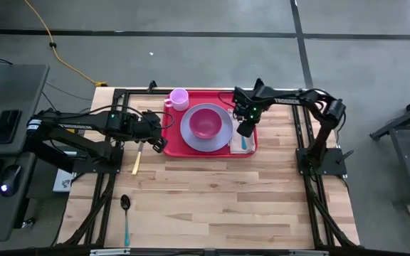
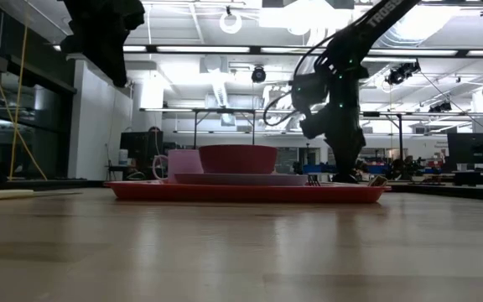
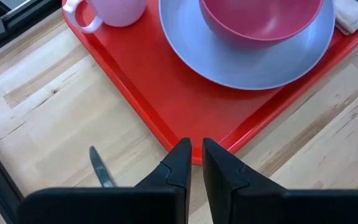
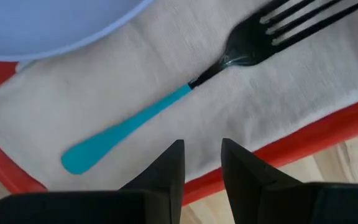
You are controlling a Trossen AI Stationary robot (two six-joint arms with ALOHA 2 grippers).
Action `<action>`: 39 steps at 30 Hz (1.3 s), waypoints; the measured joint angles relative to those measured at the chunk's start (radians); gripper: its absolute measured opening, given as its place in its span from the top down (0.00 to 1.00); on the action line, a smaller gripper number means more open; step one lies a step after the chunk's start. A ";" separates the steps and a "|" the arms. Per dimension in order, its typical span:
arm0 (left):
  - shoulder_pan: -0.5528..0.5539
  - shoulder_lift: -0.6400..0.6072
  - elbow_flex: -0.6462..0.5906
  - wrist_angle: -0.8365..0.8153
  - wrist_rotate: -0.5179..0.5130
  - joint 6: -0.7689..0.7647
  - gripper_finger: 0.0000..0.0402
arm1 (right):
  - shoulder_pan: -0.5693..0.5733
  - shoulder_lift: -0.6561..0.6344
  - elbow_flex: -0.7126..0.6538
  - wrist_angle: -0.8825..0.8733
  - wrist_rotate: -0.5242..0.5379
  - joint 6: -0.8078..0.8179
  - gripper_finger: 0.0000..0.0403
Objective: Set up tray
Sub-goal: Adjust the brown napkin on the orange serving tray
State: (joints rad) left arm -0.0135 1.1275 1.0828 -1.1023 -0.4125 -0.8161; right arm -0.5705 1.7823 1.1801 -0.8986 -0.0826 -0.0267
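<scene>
The red tray [image 1: 173, 142] lies at the far middle of the table. It holds a lavender plate [image 1: 191, 135] with a pink bowl [image 1: 205, 122], a pink mug [image 1: 179, 98] and a tan napkin [image 4: 291, 81]. A fork [image 4: 129, 127] with a teal handle lies on the napkin. My right gripper [image 4: 202, 158] points down over the napkin's outer edge, beside the fork's handle, fingers slightly apart and holding nothing. My left gripper [image 3: 196, 158] hovers above the tray's near left corner [image 3: 194, 152], a narrow gap between its fingers, nothing in it.
A knife [image 1: 137, 158] with a cream handle lies on the wood left of the tray, under my left arm. A spoon [image 1: 125, 213] with a teal handle lies near the table's near left corner. The near half of the table is bare wood.
</scene>
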 joint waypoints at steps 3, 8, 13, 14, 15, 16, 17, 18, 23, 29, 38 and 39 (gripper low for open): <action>0.000 0.000 0.000 0.000 -0.001 0.000 0.83 | 0.001 0.008 0.000 0.008 0.002 -0.020 0.79; 0.000 0.000 0.000 0.000 -0.001 0.000 0.83 | 0.002 0.013 0.000 0.036 0.000 -0.035 0.79; 0.000 0.000 0.000 0.000 -0.001 0.000 0.83 | 0.000 0.013 -0.014 0.055 -0.001 -0.052 0.79; 0.000 0.000 0.000 0.000 -0.001 0.000 0.83 | -0.001 0.013 -0.028 0.065 -0.005 -0.052 0.79; 0.000 0.000 0.000 0.000 -0.001 0.000 0.83 | -0.001 0.013 -0.046 0.071 -0.012 -0.048 0.79; 0.000 0.000 0.000 0.000 -0.001 0.000 0.83 | -0.001 0.013 -0.069 0.079 -0.015 -0.047 0.79; 0.000 0.000 0.000 0.000 0.000 0.000 0.83 | -0.001 0.013 -0.092 0.090 -0.014 -0.045 0.79; 0.000 0.000 0.000 0.000 -0.001 0.000 0.83 | 0.000 0.012 -0.111 0.109 -0.011 -0.040 0.79; 0.000 0.000 0.000 0.000 -0.009 0.000 0.83 | 0.000 0.005 -0.163 0.144 -0.008 -0.017 0.79; 0.000 0.000 0.000 0.002 -0.010 -0.003 0.83 | 0.000 0.007 -0.167 0.176 -0.003 -0.015 0.79; 0.000 0.000 0.000 0.004 -0.008 -0.019 0.83 | -0.018 0.009 -0.169 0.206 0.013 0.010 0.79; 0.000 0.000 0.000 0.005 -0.007 -0.019 0.83 | -0.023 0.009 -0.169 0.213 0.013 0.015 0.79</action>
State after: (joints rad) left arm -0.0135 1.1275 1.0824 -1.0977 -0.4198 -0.8349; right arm -0.5936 1.7912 1.0111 -0.6856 -0.0696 -0.0118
